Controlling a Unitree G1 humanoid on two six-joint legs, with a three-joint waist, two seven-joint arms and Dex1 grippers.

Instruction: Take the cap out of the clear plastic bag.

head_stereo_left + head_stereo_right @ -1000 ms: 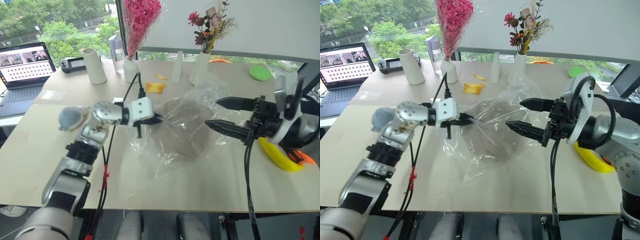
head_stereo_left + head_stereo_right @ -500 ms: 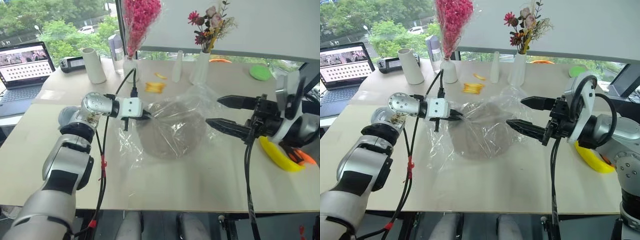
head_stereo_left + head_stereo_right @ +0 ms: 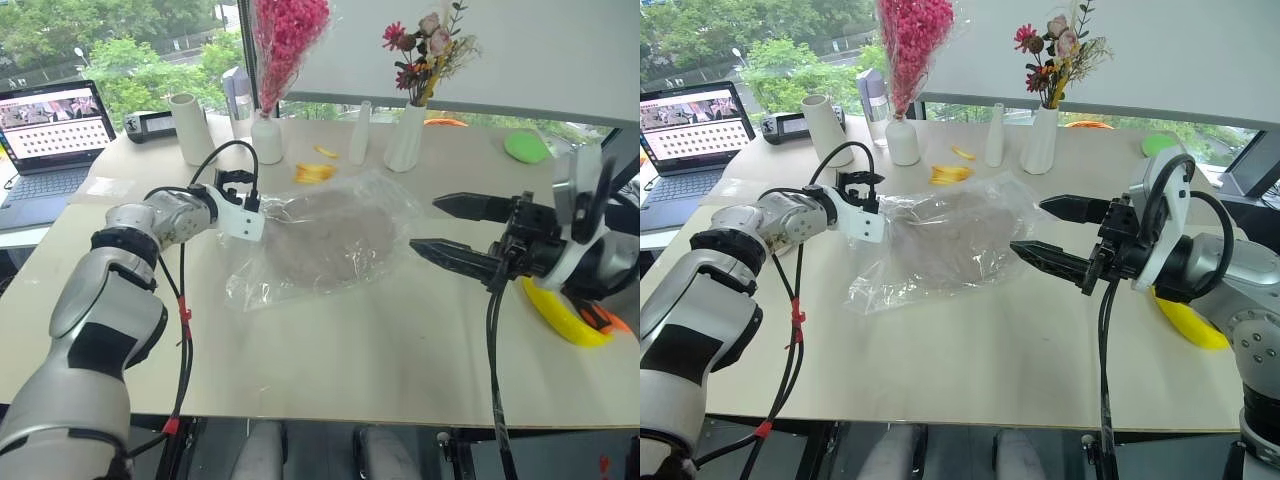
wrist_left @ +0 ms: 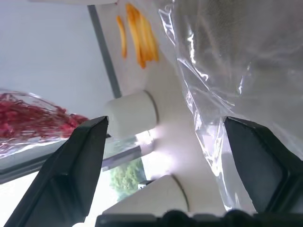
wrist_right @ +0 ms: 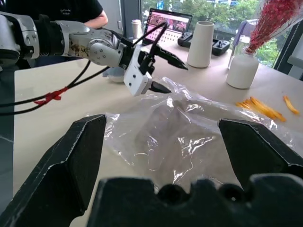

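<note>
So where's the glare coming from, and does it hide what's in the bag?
Daylight from the windows behind the table; in the right wrist view the clear plastic bag glints white along its creases, yet the cap shows as a brownish shape through it in the left eye view.

L end effector (image 5: 158, 71) open; R end effector (image 3: 437, 226) open, fingers level.

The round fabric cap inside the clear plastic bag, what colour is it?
Brownish-grey round fabric cap, seen through the clear plastic bag; the left eye view shows it best.
</note>
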